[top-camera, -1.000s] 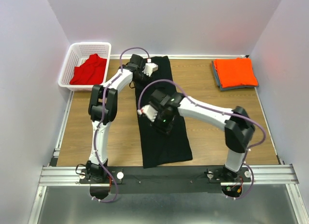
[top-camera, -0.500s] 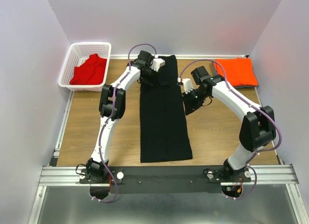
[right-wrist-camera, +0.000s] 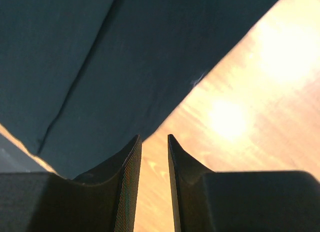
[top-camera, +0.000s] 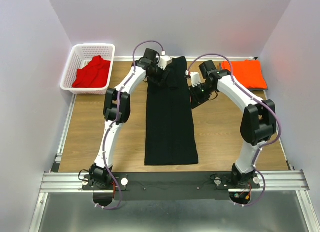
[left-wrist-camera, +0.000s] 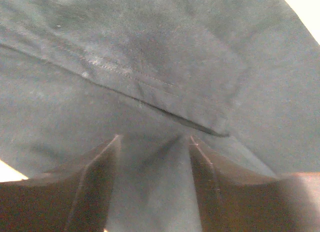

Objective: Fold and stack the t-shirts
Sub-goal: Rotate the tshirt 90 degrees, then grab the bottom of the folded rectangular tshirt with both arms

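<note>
The black t-shirt (top-camera: 170, 122) lies as a long narrow strip down the middle of the table, from the back edge toward the arm bases. My left gripper (top-camera: 162, 73) hovers over its far left corner; in the left wrist view (left-wrist-camera: 154, 139) the jaws stand apart, open, with a stitched hem (left-wrist-camera: 150, 87) just ahead. My right gripper (top-camera: 194, 94) sits at the strip's right edge near the back. Its fingers (right-wrist-camera: 154, 137) are narrowly apart with only bare wood between them, the black cloth (right-wrist-camera: 100, 57) beside the left tip. The orange t-shirt (top-camera: 247, 74) lies folded at the back right. The red t-shirt (top-camera: 92, 72) is crumpled in the basket.
The white mesh basket (top-camera: 70, 74) stands at the back left corner. White walls close in the table on three sides. Wood (top-camera: 225, 132) shows on both sides of the black strip. The metal rail (top-camera: 170, 181) with both arm bases runs along the near edge.
My right arm swung from over the middle of the black t-shirt to its right edge near the back. The left gripper shifted right and opened. The shirt's near end now lies straighter.
</note>
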{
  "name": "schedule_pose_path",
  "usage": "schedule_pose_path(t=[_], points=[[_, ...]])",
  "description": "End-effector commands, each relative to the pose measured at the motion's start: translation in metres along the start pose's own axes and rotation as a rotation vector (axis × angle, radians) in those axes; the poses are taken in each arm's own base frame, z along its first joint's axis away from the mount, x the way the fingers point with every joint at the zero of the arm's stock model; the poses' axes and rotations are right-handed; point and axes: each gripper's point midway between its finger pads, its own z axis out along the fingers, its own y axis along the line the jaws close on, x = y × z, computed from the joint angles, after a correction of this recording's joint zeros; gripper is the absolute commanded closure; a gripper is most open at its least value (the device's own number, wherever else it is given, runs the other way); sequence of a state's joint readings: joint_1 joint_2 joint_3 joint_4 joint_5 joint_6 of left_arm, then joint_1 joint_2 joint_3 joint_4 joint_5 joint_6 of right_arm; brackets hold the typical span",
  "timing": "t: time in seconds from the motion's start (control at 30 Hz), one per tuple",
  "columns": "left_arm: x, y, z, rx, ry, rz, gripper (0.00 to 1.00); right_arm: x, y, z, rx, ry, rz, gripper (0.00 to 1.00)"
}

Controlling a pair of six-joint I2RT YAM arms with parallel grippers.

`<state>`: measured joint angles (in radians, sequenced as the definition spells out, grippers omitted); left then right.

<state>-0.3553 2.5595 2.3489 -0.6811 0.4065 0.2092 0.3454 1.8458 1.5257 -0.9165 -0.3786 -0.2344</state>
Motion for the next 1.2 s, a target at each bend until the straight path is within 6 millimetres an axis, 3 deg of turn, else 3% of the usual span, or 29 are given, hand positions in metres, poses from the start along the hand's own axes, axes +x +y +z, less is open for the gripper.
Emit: schedule_pose_path(t=[0.0,0.03,0.1,0.17,0.2,0.3,0.33,0.4,0.53,0.7,0.77,0.97,1.17], points=[[-0.083,-0.022,-0.090,-0.016,-0.200,0.156,0.18,-0.029,-0.004,0.000,-0.005,-0.067,-0.005,0.65],[-0.080,-0.031,-0.108,-0.010,-0.202,0.172,0.13,-0.032,-0.004,0.003,-0.015,-0.071,-0.006,0.65],[-0.064,-0.040,-0.122,-0.016,-0.187,0.197,0.12,-0.039,-0.007,0.007,-0.017,-0.085,-0.004,0.65],[-0.049,-0.044,-0.124,-0.009,-0.166,0.201,0.12,-0.047,-0.012,0.015,-0.011,-0.091,0.004,0.65],[-0.028,-0.046,-0.116,0.008,-0.126,0.181,0.13,-0.051,-0.015,0.018,-0.005,-0.100,0.007,0.65],[-0.006,-0.053,-0.106,0.049,-0.085,0.144,0.28,-0.072,-0.029,0.030,0.025,-0.138,0.023,0.67],[0.007,-0.057,-0.098,0.076,-0.059,0.110,0.38,-0.081,-0.032,0.034,0.038,-0.159,0.030,0.68],[0.021,-0.055,-0.085,0.089,-0.035,0.082,0.48,-0.095,-0.045,0.046,0.066,-0.175,0.045,0.71],[0.027,-0.043,-0.072,0.075,-0.033,0.034,0.53,-0.114,-0.069,0.066,0.130,-0.200,0.060,0.78],[0.033,-0.016,-0.057,0.057,-0.034,-0.037,0.55,-0.127,-0.092,0.091,0.184,-0.213,0.072,0.78],[0.045,-0.009,-0.043,0.066,-0.011,-0.064,0.55,-0.123,-0.100,0.108,0.194,-0.192,0.084,0.79],[0.063,0.006,-0.020,0.072,0.024,-0.108,0.55,-0.120,-0.122,0.135,0.253,-0.178,0.116,0.80],[0.063,0.022,-0.013,0.051,0.021,-0.122,0.55,-0.127,-0.138,0.138,0.288,-0.201,0.127,0.80]])
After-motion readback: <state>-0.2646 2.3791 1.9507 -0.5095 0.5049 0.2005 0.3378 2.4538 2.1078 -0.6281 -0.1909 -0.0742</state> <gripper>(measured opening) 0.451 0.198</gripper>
